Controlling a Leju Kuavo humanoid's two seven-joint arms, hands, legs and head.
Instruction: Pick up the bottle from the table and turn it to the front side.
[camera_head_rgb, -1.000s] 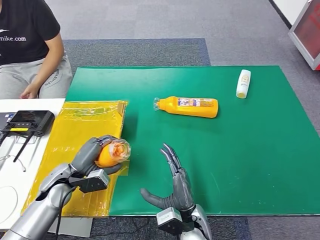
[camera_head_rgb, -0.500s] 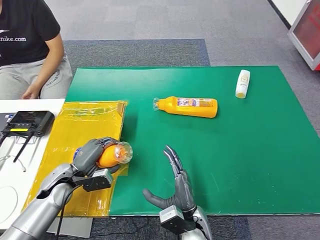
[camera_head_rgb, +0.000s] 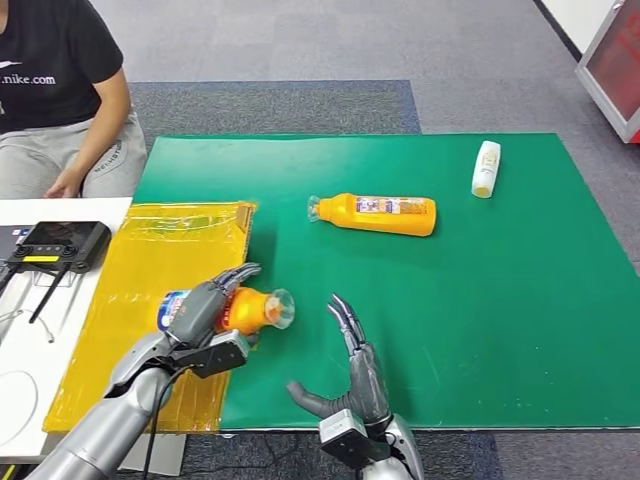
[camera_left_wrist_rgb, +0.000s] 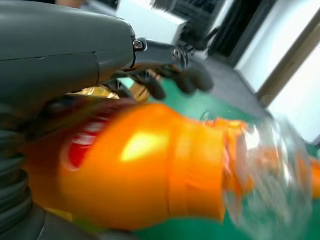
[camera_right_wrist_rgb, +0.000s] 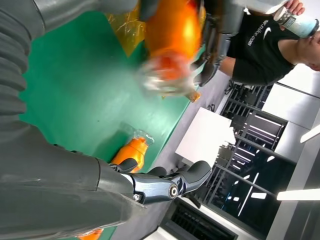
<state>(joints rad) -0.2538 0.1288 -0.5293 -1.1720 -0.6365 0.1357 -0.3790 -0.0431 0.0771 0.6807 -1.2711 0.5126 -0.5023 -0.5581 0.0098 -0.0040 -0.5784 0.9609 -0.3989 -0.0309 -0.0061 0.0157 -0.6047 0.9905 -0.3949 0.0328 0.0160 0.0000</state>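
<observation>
The left hand (camera_head_rgb: 202, 312) is wrapped around the body of an orange bottle (camera_head_rgb: 253, 308), which it holds lying nearly level just above the green mat (camera_head_rgb: 528, 300) on the counter, at the border of the yellow plastic sheet (camera_head_rgb: 143, 270). The bottle's clear cap (camera_head_rgb: 281, 308) projects beyond the fingers (camera_head_rgb: 234, 275) toward the right hand (camera_head_rgb: 361, 375), which is empty with fingers apart and waits just beside that cap. In the left wrist view the bottle (camera_left_wrist_rgb: 143, 165) shows a glossy, smooth surface and a printed label under the palm. By that look it is judged a light, fairly stiff plastic bottle, slippery where bare, so a turn about its long axis could let it slide. The broad body, over the label, offers the surest hold; the cap end is narrower and judged less secure. A second orange bottle (camera_head_rgb: 375, 214) lies on the mat well beyond both hands, and a small white bottle (camera_head_rgb: 487, 167) lies farther off past the right hand.
</observation>
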